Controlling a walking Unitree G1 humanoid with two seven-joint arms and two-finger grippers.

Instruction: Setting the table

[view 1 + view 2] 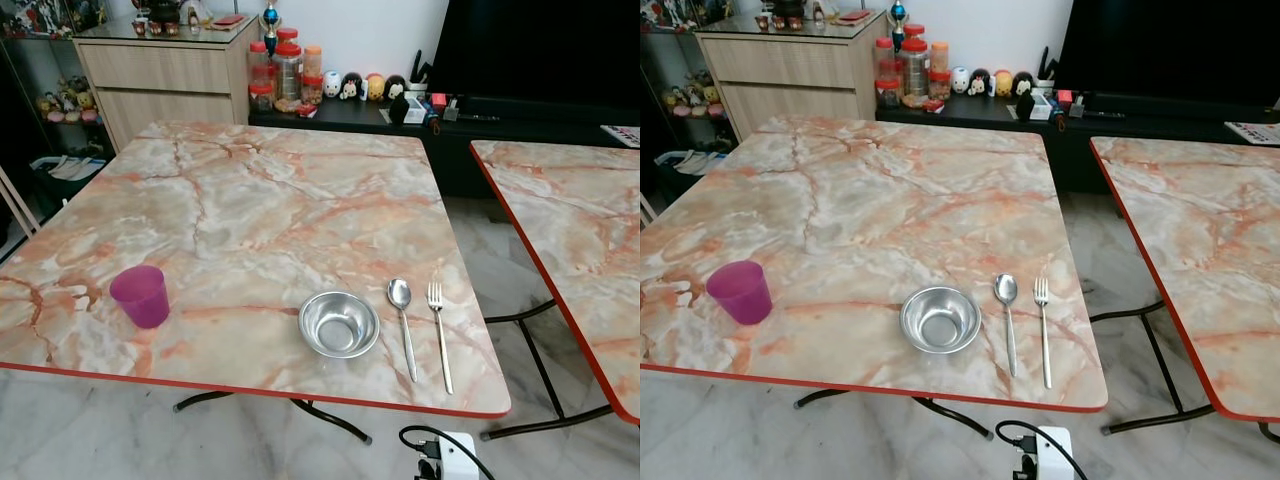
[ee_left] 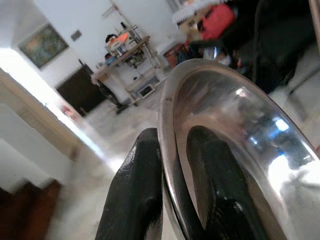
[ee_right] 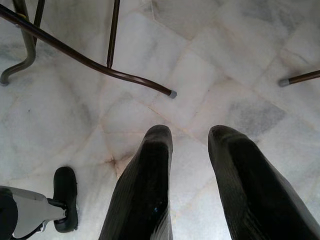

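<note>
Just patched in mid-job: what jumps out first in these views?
A purple cup stands near the marble table's front left edge, far from the steel bowl, spoon and fork lined up side by side at the front right. The left gripper is clamped on the rim of a shiny metal dish. The right gripper hangs open over the tiled floor.

Home dining room, marble table, sideboard
</note>
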